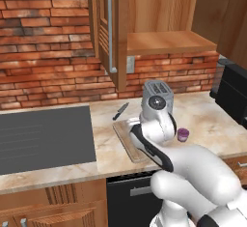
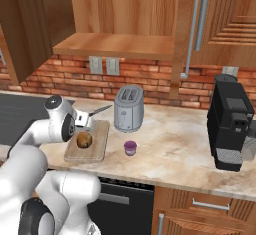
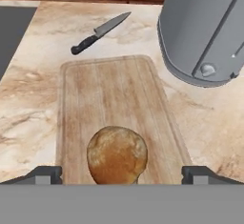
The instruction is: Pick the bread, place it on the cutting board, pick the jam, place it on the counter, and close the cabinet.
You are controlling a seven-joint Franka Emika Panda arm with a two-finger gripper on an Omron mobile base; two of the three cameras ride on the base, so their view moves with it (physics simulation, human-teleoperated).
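Hand view: gripper [image 3: 116, 173] spread over bread [image 3: 117, 155]; knife [image 3: 99, 32], toaster [image 3: 205, 32] beyond.

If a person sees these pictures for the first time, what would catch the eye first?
Probably the brown bread lying on the near end of the cutting board, with the open gripper just above it. Next, the grey toaster behind the board, and the small purple jam on the counter in front of it. Above, the cabinet stands open.

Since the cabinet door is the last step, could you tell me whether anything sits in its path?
Nothing visible does: the cabinet shelf looks bare, with the jam on the counter and the bread on the board.
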